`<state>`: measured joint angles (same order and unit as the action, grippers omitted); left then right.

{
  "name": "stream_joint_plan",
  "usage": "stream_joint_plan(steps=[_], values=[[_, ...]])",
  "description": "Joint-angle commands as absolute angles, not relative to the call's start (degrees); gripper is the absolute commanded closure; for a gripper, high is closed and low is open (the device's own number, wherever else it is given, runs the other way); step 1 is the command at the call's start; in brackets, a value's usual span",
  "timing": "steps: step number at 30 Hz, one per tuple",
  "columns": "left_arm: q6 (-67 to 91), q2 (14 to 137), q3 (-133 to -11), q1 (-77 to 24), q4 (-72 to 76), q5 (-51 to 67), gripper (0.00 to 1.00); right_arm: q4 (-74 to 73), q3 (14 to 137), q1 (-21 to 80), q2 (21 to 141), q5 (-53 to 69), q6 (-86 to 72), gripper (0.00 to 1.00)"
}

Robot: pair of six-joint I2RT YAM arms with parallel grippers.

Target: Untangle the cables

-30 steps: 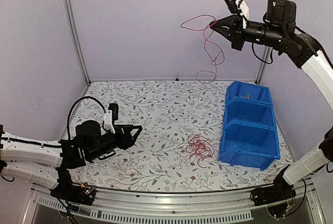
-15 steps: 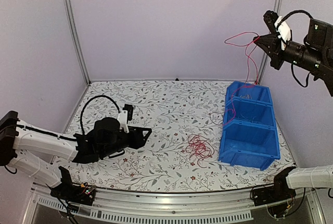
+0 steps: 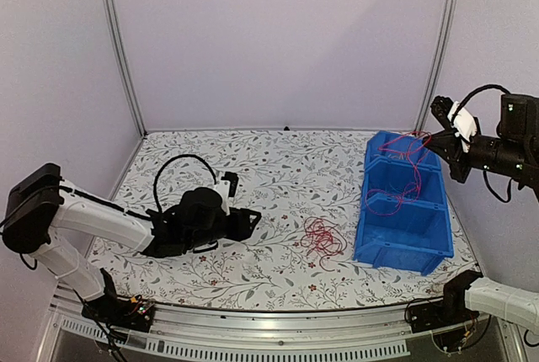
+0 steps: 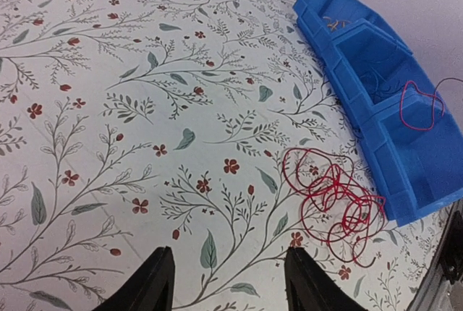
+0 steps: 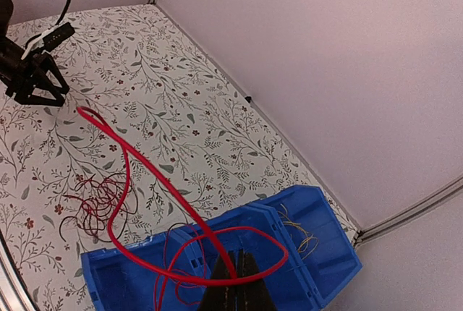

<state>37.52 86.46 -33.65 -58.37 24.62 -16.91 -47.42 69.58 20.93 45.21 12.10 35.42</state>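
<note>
The table (image 3: 253,160) carried the blue bin (image 3: 402,236) directly below the right gripper (image 5: 236,257). The remaining cables (image 4: 334,202) lay as a tangled clump ahead and to the right of the left gripper (image 4: 228,253), whose jaws stood apart and empty. One red wire (image 5: 137,163), clamped in the closed right gripper, draped into the bin. By this evidence one strand was separated and the clump was not yet untangled.

Left claw (image 3: 251,226) low and open; right claw (image 3: 438,137) high, clamped shut.
</note>
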Motion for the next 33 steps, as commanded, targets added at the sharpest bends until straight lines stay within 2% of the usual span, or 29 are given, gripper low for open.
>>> stream_joint_plan(steps=[1, 13, 19, 26, 27, 30, 33], values=[[36.5, 89.3, -36.4, -57.9, 23.7, -15.6, 0.48, -54.3, 64.7, 20.7, 42.2, 13.6, 35.7, 1.00], [37.4, 92.9, -38.7, -56.7, 22.5, -13.7, 0.49, -67.9, 55.2, 20.7, 38.3, 12.5, 36.2, 1.00], [38.0, 93.0, -39.1, -56.7, 23.4, -11.6, 0.49, -63.8, 46.9, 20.7, 42.8, 6.7, 34.7, 1.00], [38.1, 91.9, -38.4, -56.8, 23.2, -11.1, 0.49, -58.9, 44.9, 19.8, 49.5, 2.3, 33.2, 1.00], [38.1, 91.9, -38.3, -56.8, 23.4, -11.0, 0.49, -58.8, 44.5, 19.8, 50.8, 2.1, 33.2, 0.96], [38.1, 92.4, -38.0, -56.7, 24.3, -10.3, 0.49, -57.9, 43.8, 19.7, 53.1, 0.4, 33.2, 0.68], [37.5, 93.0, -38.4, -56.7, 24.9, -8.7, 0.49, -59.3, 46.2, 19.7, 54.5, 0.4, 34.6, 0.55]])
